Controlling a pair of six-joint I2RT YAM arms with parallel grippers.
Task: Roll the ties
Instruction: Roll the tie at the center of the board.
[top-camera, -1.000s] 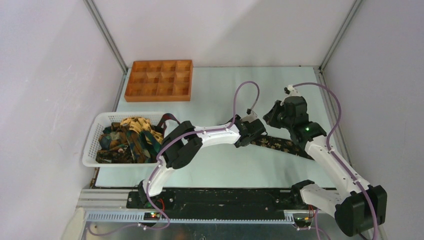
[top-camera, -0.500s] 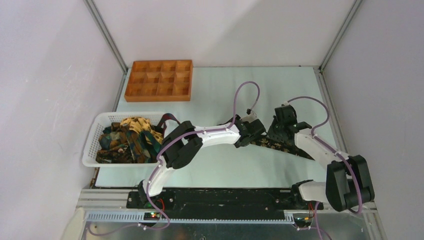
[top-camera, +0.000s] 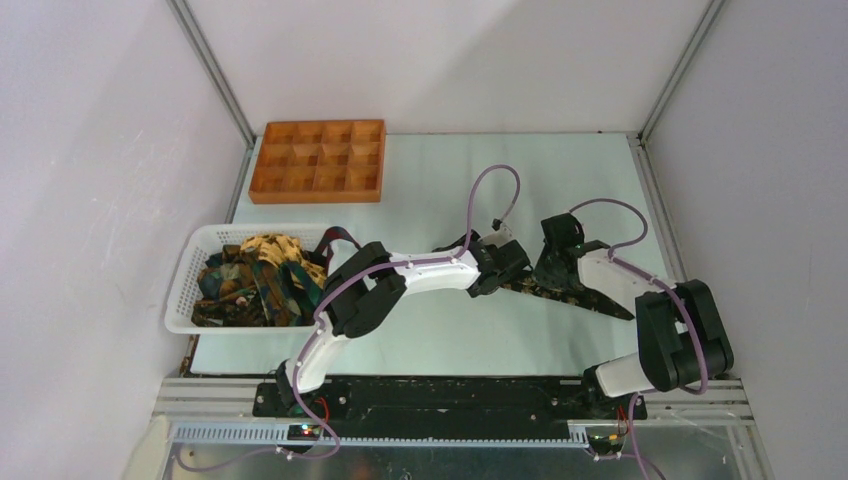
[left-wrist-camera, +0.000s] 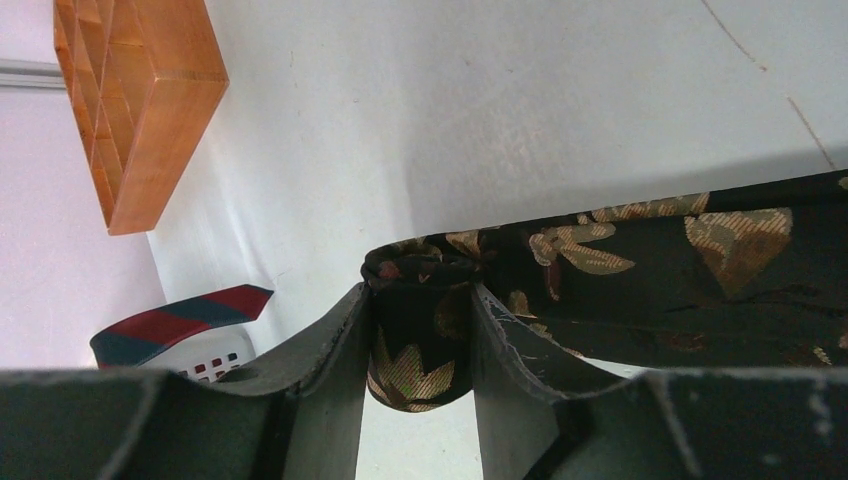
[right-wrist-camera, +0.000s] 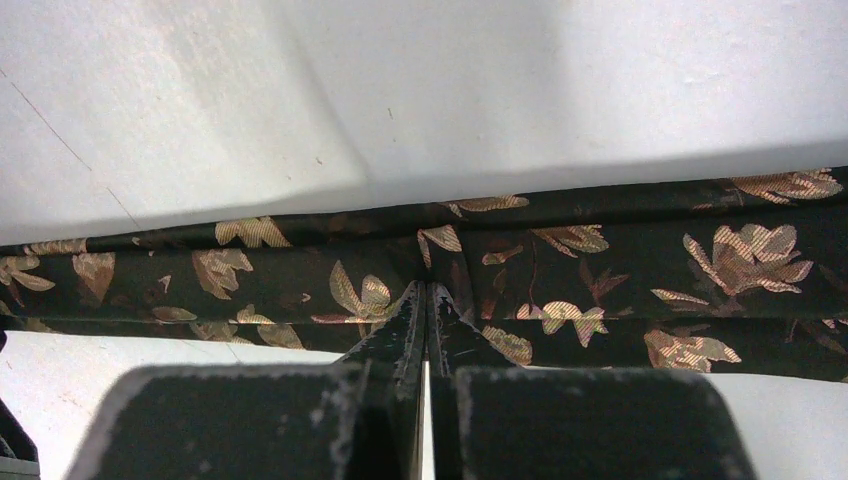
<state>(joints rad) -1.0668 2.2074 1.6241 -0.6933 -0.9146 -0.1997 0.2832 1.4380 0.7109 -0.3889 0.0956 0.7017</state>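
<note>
Left end effector (left-wrist-camera: 420, 296) grips the rolled end of the tie (left-wrist-camera: 640, 260). Right end effector (right-wrist-camera: 427, 288) closed, tips on its flat part. Black, gold leaf print, one on surface (top-camera: 430, 170) mid-right. More heaped in one basket (top-camera: 180, 290), count unclear. One tray (top-camera: 318, 128).

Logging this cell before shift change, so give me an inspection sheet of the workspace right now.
Surface: pale matte tabletop, no spills seen.
Job's things: one dark leaf-print fabric necktie lying flat, one end rolled; more patterned ties heaped in white plastic mesh basket.
Clutter: orange wooden compartment tray; red-and-navy striped tie over the basket rim.
Grippers: left pincer shut on the rolled end; right pincer shut, tips on the necktie.
Cables: purple cables arch above both arms.
Surroundings: white walls, metal frame posts.
</note>
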